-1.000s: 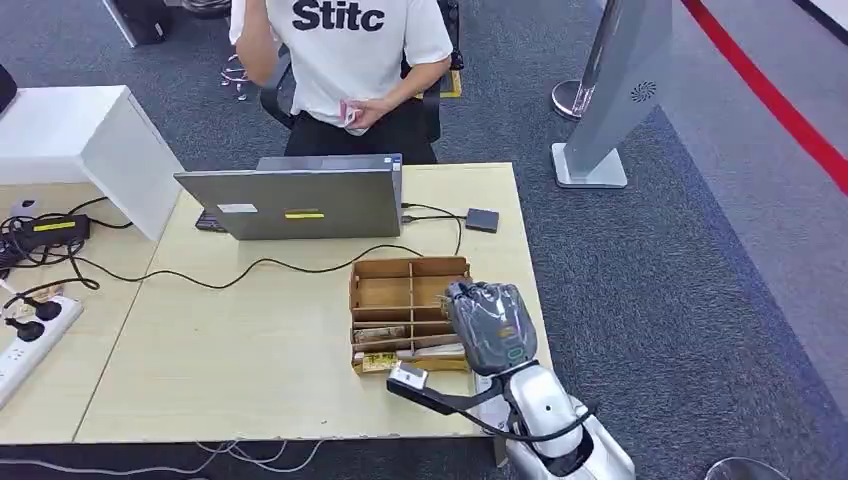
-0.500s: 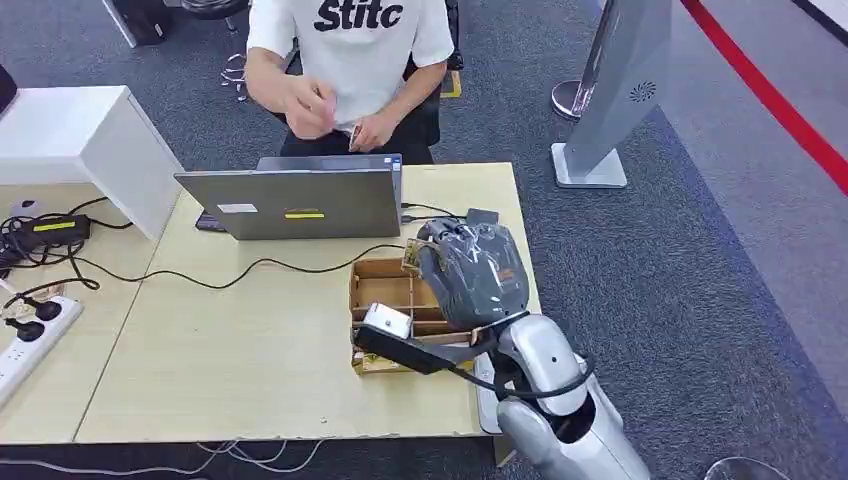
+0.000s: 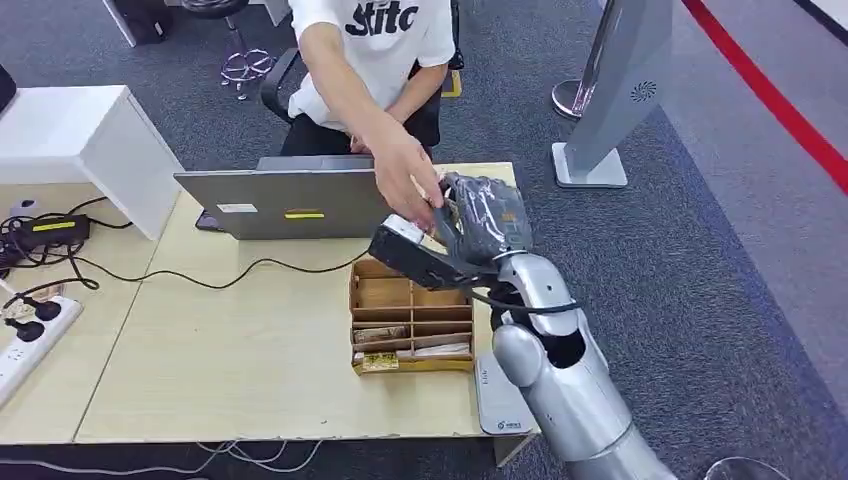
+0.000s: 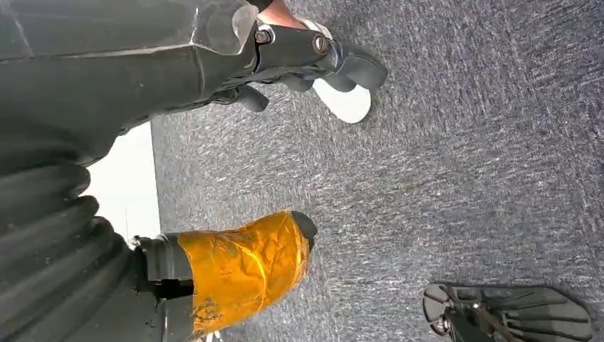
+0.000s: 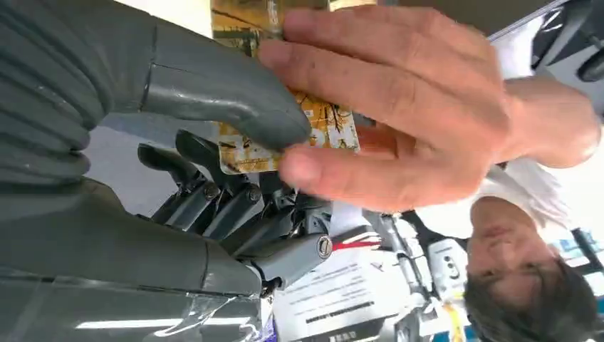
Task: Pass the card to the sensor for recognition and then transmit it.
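grey carpet surrounds a pale wooden table (image 3: 230, 350), on which a laptop (image 3: 300, 205), a divided box (image 3: 410, 320) and trailing cables are laid out. the right hand (image 3: 480, 225) is raised beyond the box, toward the far edge of the table, so that it is brought within reach of the seated person (image 3: 375, 50). the card (image 5: 285, 135) is seen in the right wrist view clamped between the thick thumb and the darker fingers of that hand, with one end left projecting so that it can be taken. the person's hand (image 3: 405, 180) is laid over the projecting end, so a handover is judged to be under way, the card being gripped by both at once. release is not yet made.

the left hand (image 4: 242, 263) is hung low over the carpet, out of the way; its fingers are apart.

compared with half a second earlier, the right hand has been carried from just above the box up and forward to a place beside the laptop, and the person's arm, then held close to the body, has been stretched across the laptop to meet it.
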`<state>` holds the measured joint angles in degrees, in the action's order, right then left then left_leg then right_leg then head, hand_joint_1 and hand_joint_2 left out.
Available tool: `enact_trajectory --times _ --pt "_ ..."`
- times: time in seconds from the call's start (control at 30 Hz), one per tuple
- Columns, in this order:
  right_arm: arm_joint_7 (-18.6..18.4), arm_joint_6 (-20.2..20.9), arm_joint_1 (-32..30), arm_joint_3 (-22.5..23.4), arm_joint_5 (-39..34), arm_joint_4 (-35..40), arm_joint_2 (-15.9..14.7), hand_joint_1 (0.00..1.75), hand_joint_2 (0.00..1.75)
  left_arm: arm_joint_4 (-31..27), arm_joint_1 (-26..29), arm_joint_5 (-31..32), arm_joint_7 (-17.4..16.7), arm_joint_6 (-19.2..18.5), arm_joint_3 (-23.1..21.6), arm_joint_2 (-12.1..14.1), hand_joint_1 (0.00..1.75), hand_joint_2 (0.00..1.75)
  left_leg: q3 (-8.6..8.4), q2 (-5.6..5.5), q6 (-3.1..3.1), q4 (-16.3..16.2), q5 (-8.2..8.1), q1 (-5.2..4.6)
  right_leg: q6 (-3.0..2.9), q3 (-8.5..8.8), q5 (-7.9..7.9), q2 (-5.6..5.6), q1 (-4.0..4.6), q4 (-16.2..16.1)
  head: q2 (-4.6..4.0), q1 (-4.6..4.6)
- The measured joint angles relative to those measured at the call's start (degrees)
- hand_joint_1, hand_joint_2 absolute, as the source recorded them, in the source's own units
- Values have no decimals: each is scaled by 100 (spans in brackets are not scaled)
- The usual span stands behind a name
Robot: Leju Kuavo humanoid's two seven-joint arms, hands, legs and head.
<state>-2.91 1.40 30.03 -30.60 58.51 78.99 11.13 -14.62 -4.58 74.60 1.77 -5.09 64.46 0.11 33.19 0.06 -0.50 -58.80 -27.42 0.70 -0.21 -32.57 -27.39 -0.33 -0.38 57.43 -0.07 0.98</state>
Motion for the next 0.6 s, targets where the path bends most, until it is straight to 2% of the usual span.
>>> enact_trajectory --times 0.03,0.07,0.2,0.43,0.53,0.6 --pt "35 -20 28 44 -4 -72 11 16 175 0 -2 9 2 -11 0 0 0 175 0 0 0 0 0 0 0 0 0 0 0 0 0 0" --pt "85 -61 45 90 -28 -153 31 0 175 0 -4 13 2 -13 -2 0 0 175 0 0 0 0 0 0 0 0 0 0 0 0 0 2" --pt "256 -278 0 376 -553 -284 131 0 175 0 -10 39 2 -13 -7 0 0 175 0 -1 0 0 0 0 0 -1 0 -1 0 0 0 2" --pt "328 -374 -113 796 -886 -332 184 0 175 0 -26 46 2 -13 -9 0 0 175 0 0 0 0 0 0 0 -2 0 1 0 -1 0 2" --pt "354 -536 -225 1131 -1551 -310 223 0 175 0 -25 46 0 -11 -9 0 0 175 0 -3 0 -1 0 0 0 -2 0 -4 0 -1 0 0" --pt "397 -634 -325 1550 -2209 -236 227 0 175 0 -22 46 -6 -11 -9 2 0 175 1 -4 0 -2 0 -1 0 -1 0 -5 0 -2 0 0"
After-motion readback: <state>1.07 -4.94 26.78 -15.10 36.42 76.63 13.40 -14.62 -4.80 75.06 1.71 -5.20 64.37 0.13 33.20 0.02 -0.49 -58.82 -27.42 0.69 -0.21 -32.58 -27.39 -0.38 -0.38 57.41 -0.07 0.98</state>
